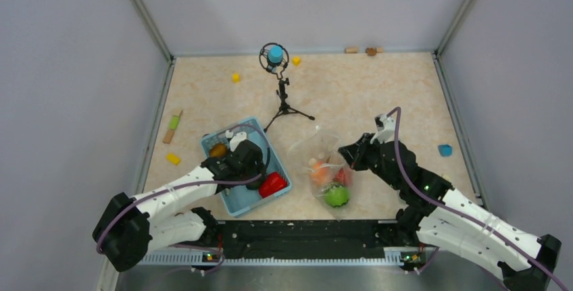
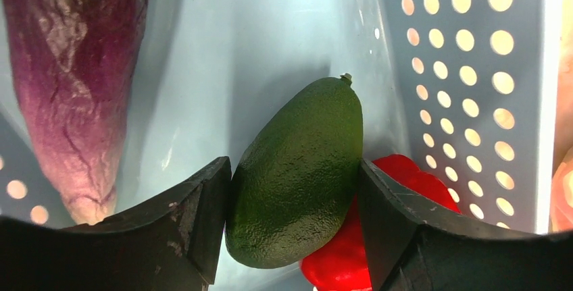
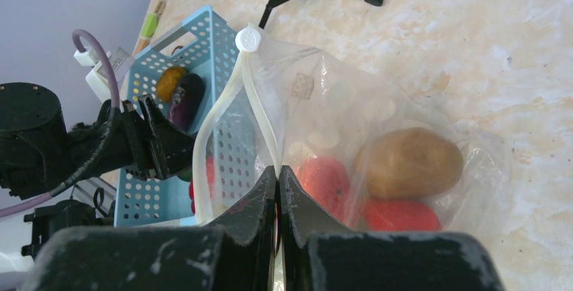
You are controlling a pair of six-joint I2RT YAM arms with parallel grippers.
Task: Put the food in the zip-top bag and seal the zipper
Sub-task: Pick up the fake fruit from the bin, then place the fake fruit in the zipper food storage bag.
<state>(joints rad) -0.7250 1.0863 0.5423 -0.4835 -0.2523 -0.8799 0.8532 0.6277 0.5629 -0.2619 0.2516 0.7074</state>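
Note:
My left gripper is down in the light blue basket, shut on a dark green avocado, with one jaw pressed on each side of it. A red pepper lies under it, and shows in the top view. A purple eggplant lies beside it. My right gripper is shut on the zipper and holds the dotted bag open. In the bag are a brown potato, orange-red pieces and a bright green fruit.
A microphone on a small tripod stands behind the basket and bag. Yellow cubes and a green-and-orange stick lie at the left. A small blue piece is at the right, and brown bits are at the back wall.

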